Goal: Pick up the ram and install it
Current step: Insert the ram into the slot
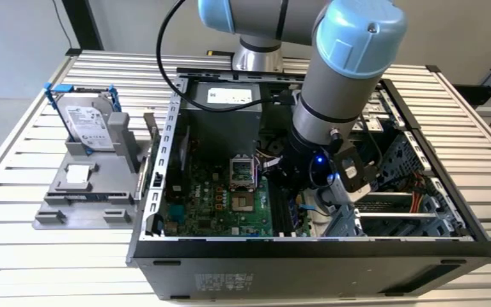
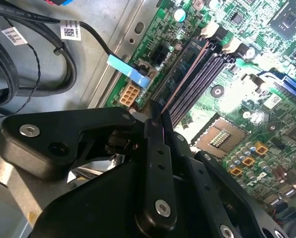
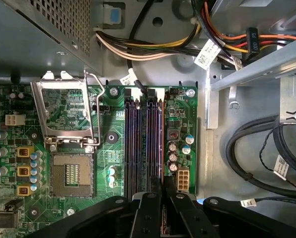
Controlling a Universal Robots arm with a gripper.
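The ram (image 2: 184, 75) shows edge-on as a thin dark strip running from my fingertips along the memory slot nearest the edge of the green motherboard (image 1: 215, 208). In the first wrist view the ram (image 3: 161, 144) lines up with the outermost of the long slots (image 3: 138, 144). My gripper (image 2: 158, 113) is shut on the ram's middle, its black fingers (image 3: 149, 208) pressed close on either side. I cannot tell how deep the ram sits in the slot. In the exterior view the arm's wrist (image 1: 314, 166) reaches down inside the open computer case (image 1: 314, 246).
An open CPU socket (image 3: 71, 171) with its raised metal frame (image 3: 66, 111) lies beside the slots. Black cables (image 3: 252, 148) and coloured wire bundles (image 3: 158, 49) crowd the case floor. A silver hard drive (image 1: 92, 125) with blue rails stands on a grey holder outside the case.
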